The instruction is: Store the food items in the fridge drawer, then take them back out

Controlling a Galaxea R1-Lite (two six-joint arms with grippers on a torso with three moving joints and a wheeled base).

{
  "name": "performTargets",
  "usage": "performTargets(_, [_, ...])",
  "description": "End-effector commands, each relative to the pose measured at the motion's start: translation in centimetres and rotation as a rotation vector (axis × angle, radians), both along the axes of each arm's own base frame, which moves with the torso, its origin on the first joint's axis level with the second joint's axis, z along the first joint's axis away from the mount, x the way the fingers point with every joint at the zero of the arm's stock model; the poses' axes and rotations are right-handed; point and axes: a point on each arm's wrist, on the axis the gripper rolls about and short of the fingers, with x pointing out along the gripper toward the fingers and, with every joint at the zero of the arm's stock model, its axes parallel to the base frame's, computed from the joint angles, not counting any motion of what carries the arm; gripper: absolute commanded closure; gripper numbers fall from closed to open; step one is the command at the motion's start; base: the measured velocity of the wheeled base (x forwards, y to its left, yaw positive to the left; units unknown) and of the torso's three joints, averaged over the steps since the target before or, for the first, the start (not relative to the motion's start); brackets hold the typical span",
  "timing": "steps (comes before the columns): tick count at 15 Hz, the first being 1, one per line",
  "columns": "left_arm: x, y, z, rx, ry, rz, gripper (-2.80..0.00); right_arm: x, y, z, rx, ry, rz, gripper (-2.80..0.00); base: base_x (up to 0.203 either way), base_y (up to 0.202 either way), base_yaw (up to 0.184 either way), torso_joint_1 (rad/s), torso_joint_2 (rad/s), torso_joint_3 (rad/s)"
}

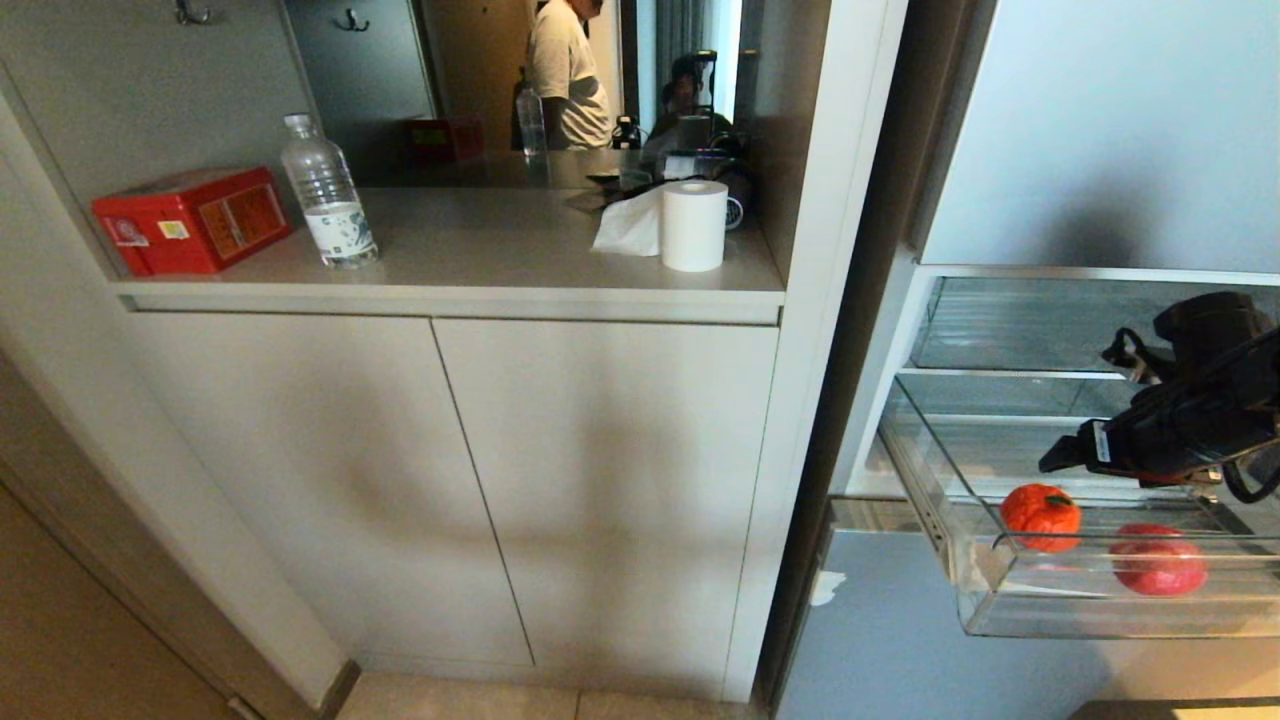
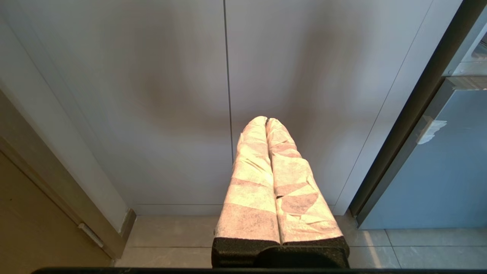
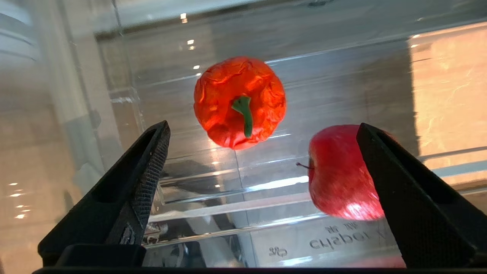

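Observation:
The fridge drawer [image 1: 1100,612], a clear plastic bin, stands pulled out at the right. In it lie the two food items: an orange fruit [image 1: 1040,516] with a green stem and a glossy red apple [image 1: 1158,560]. My right arm [image 1: 1180,420] hangs over the drawer. In the right wrist view my right gripper [image 3: 262,126] is wide open and empty above the drawer floor [image 3: 266,198]. The orange fruit [image 3: 239,102] lies just past the fingertips and the apple [image 3: 338,175] beside one finger [image 3: 399,182]. My left gripper [image 2: 266,120] is shut and empty, parked facing the cabinet.
Left of the fridge is a cabinet [image 1: 450,480] whose counter holds a red box [image 1: 190,220], a water bottle [image 1: 328,195] and a paper roll [image 1: 694,225]. A person [image 1: 565,70] is reflected in the mirror above it. A glass shelf [image 1: 1040,325] sits above the drawer, a blue-grey door panel [image 1: 890,640] below.

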Motion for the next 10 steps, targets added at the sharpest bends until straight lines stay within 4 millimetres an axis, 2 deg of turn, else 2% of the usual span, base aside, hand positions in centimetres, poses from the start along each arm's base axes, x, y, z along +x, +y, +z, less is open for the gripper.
performTargets(1, [0.0, 0.0, 0.0, 0.000, 0.002, 0.000, 0.00, 1.6, -0.3, -2.2, 0.021, 0.064, 0.004, -2.80, 0.000, 0.000, 0.000, 0.000, 0.00, 0.000])
performTargets(5, [0.0, 0.0, 0.0, 0.000, 0.002, 0.000, 0.00, 2.7, 0.1, -4.5, 0.054, 0.153, 0.031, -2.80, 0.000, 0.000, 0.000, 0.000, 0.00, 0.000])
performTargets(10, [0.0, 0.0, 0.0, 0.000, 0.002, 0.000, 0.00, 3.5, 0.5, -6.4, 0.065, 0.204, 0.044, -2.80, 0.000, 0.000, 0.000, 0.000, 0.00, 0.000])
